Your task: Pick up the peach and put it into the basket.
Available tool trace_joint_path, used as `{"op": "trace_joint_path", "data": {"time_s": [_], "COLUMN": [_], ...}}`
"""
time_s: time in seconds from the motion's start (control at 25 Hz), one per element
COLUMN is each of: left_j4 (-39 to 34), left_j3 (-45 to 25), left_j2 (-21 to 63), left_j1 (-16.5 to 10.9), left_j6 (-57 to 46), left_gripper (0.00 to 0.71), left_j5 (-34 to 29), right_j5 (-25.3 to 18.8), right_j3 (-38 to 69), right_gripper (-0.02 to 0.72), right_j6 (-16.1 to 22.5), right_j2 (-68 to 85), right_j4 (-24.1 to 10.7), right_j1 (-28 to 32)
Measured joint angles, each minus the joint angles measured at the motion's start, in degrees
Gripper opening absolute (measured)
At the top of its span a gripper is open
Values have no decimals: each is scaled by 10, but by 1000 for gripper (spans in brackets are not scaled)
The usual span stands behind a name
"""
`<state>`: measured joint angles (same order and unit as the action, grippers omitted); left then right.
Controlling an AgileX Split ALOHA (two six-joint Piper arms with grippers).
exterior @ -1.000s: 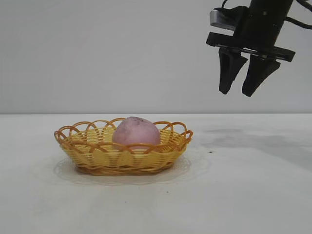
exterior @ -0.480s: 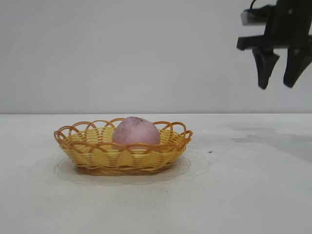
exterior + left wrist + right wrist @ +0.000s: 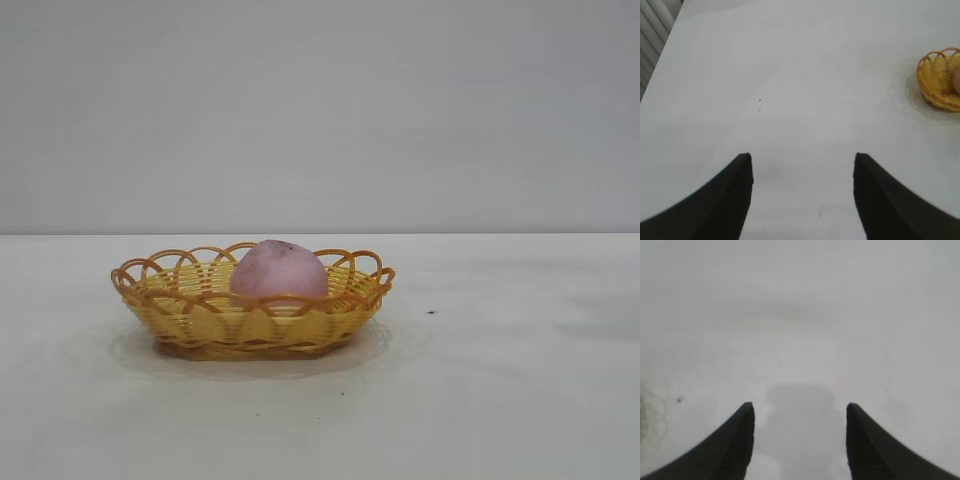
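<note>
Right gripper gone from the exterior view now; a sec ago it hung open w/ nothing in it at upper right, above and well apart from the basket (image 3: pixel 252 305). Peach (image 3: pixel 280 271) sits inside the basket, touching no gripper, so task looks done & the arm is clearing out. Left wrist view: left gripper (image 3: pixel 802 200) parked, jaws apart, empty, over bare table (image 3: pixel 790 75); basket far off at the frame's edge. Right wrist view: right gripper (image 3: pixel 800 440) spread open, empty, only table below.
</note>
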<state>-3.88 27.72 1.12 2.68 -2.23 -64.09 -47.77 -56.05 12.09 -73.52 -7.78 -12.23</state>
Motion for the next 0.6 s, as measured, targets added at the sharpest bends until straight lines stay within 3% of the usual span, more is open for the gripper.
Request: {"op": "trace_joint_path", "data": {"time_s": [0.08, 0.28, 0.48, 0.6], "left_j4": [0, 0, 0, 0], "left_j3": [0, 0, 0, 0], "left_j2": [0, 0, 0, 0], "left_j1": [0, 0, 0, 0], "left_j6": [0, 0, 0, 0], "left_gripper": [385, 385, 385, 385], "left_j5": [0, 0, 0, 0], "right_j5": [-15, -67, -100, -122], "right_j3": [59, 137, 204, 249], "right_gripper": [349, 349, 349, 349], "right_j6": [18, 32, -23, -37], "right_j2": [58, 244, 403, 477], "right_j4": [-13, -5, 44, 56], "right_j1": [0, 0, 0, 0]}}
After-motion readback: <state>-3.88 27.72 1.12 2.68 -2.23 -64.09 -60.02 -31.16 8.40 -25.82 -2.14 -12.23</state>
